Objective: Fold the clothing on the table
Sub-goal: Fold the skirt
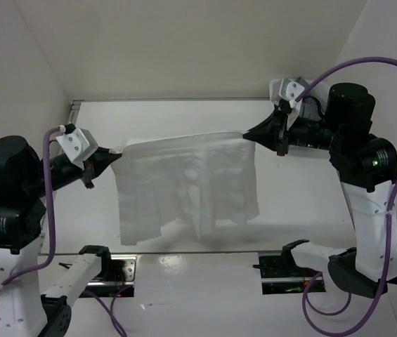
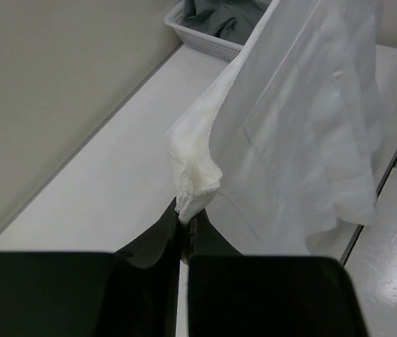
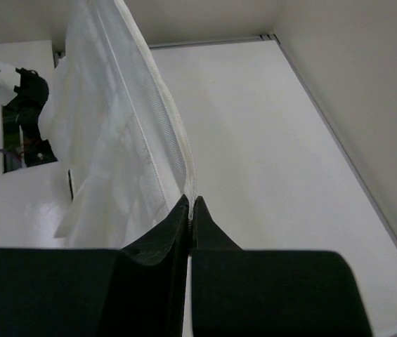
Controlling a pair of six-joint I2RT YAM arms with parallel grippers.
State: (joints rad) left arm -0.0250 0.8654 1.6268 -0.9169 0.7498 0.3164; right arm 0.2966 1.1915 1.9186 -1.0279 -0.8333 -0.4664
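Observation:
The clothing [image 1: 184,179], a white pleated skirt, hangs stretched between my two grippers above the table [image 1: 303,189], its waistband taut along the top and its pleats drooping above the tabletop. My left gripper [image 1: 114,158] is shut on the skirt's left waistband corner [image 2: 191,182]. My right gripper [image 1: 249,135] is shut on the right waistband end [image 3: 192,189]. In the left wrist view the left gripper [image 2: 186,219] pinches bunched ribbed fabric. In the right wrist view the right gripper [image 3: 192,204] clamps the thin band edge.
A white mesh basket [image 2: 202,35] holding a grey garment [image 2: 223,17] stands at the table's far end in the left wrist view. White walls enclose the back and sides. A metal rail [image 1: 198,254] runs along the near edge by both arm bases.

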